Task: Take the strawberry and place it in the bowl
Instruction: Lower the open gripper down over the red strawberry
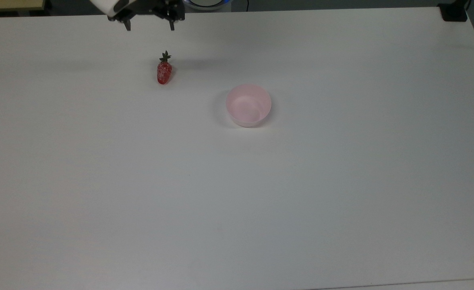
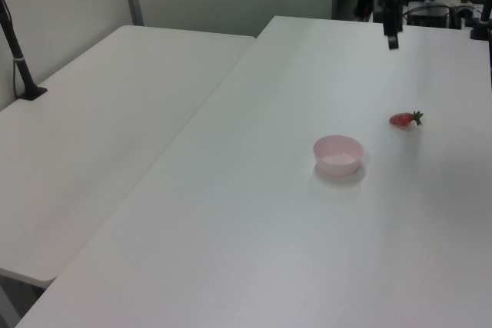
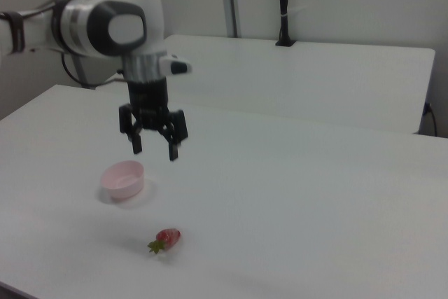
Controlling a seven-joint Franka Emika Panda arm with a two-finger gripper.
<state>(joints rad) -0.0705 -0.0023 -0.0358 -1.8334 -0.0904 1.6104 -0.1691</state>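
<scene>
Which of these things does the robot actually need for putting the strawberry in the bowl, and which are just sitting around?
Needed:
strawberry, lying on the table
bowl, with nothing in it
gripper, open, in the air

Just around:
second white table
black pole standing on it

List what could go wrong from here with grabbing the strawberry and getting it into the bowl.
1. The strawberry lies on its side on the bare table; its glossy, tapered body could slip or roll out from closing fingers.
2. The open gripper hangs high, not yet above the strawberry; a misaligned descent could nudge it away.
3. The bowl is small and looks light; a low carry could clip its rim and shove it.
</scene>
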